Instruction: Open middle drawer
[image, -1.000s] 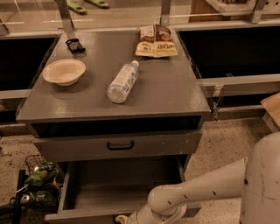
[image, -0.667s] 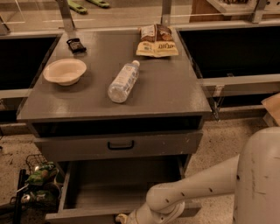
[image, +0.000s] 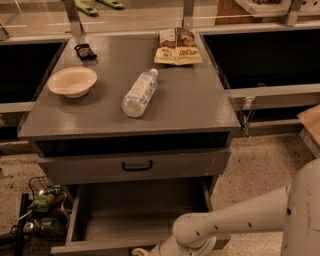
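Grey top drawer (image: 165, 166) sits shut under the table (image: 192, 102) top, above the pulled-out middle drawer (image: 142, 212). The gripper (image: 141, 252) hangs low at that drawer's front, probably bound for the black handle (image: 137, 165); whether it is open or closed cannot be told.

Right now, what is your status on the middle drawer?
Gripper low at the bottom edge of view, well below the top drawer's handle. Top drawer looks shut. Middle drawer is pulled out beneath it, with the arm over its front.

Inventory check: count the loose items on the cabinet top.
4: bowl left, bottle centre, snack bag back right, small black packet back left. The gripper sits at the view's bottom edge.
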